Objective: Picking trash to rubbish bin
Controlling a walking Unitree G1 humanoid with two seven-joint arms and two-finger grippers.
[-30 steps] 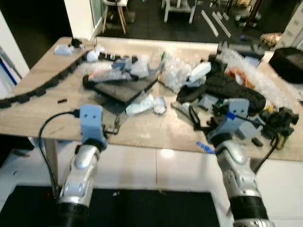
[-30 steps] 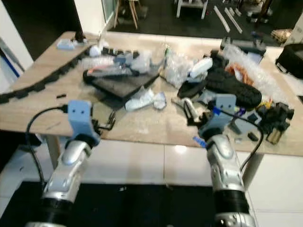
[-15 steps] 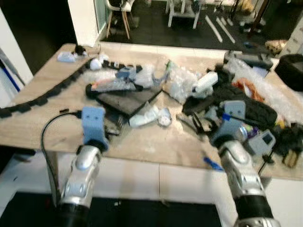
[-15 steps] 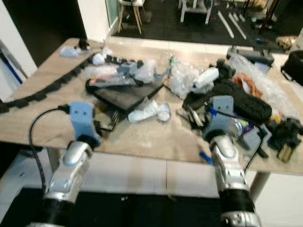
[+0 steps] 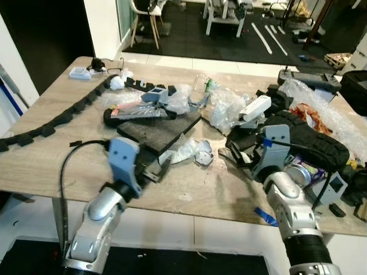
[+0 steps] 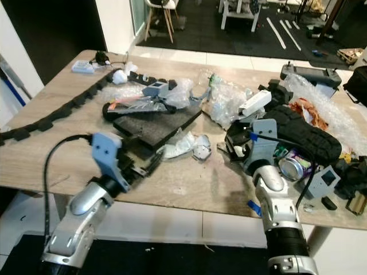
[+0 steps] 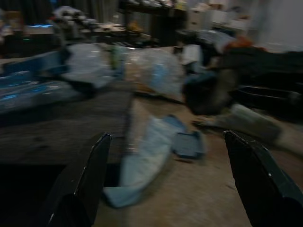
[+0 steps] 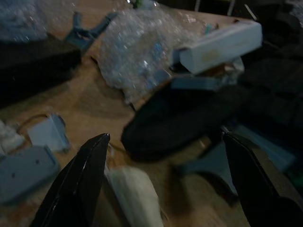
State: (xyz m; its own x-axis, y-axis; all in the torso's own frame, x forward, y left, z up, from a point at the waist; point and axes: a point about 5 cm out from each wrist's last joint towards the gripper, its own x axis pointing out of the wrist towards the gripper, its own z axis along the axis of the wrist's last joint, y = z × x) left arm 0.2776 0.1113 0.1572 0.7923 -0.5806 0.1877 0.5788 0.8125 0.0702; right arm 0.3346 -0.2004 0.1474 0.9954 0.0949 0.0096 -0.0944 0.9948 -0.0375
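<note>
A crumpled pale blue and white wrapper lies on the wooden table, beside a black foam slab. My left gripper reaches over the table's front edge, open, a short way in front of the wrapper. In the left wrist view its fingers stand wide apart with nothing between them. My right gripper is open near a whitish oblong scrap, in front of a black shoe. Clear bubble wrap and a white box lie beyond it.
A black cable chain curves along the table's left side. A crushed can, grey plastic parts and more bubble wrap crowd the right end. A blue tape strip sits at the front edge. White tiled floor lies below.
The camera has moved closer to the table and the picture is sharper. My left gripper has reached forward over the edge toward the wrapper. My right gripper has advanced toward the shoe.
</note>
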